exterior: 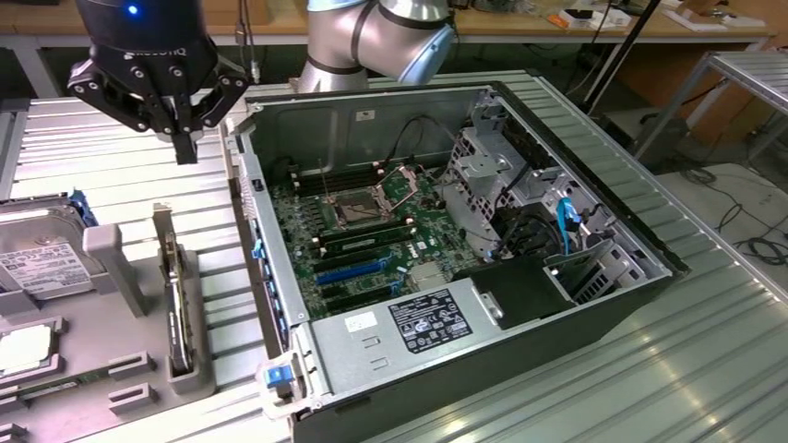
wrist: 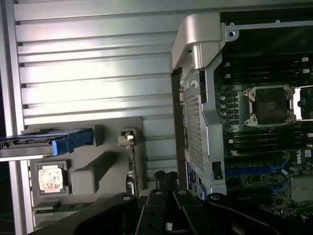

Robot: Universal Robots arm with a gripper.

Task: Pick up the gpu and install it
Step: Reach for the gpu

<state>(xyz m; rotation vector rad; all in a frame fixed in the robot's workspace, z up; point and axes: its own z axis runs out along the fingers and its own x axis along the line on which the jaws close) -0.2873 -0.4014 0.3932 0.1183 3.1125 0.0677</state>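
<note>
The gpu (exterior: 181, 300) stands on edge in a grey holder (exterior: 191, 380) beside the computer case (exterior: 320, 125). It is light, stiff and fragile, I think, so I would grasp its top edge. My gripper (exterior: 186, 155), near the case, has its fingers pressed together and holds nothing.

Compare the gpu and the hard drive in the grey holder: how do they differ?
The gpu is a thin dark card with a silver end bracket; the hard drive is a thicker silver block with a white label. In the exterior view, the gpu stands edge-on beside the computer case; the hard drive shows its broad labelled face, farther to the exterior view's left. Both sit in the grey holder, untouched by the gripper.
</note>
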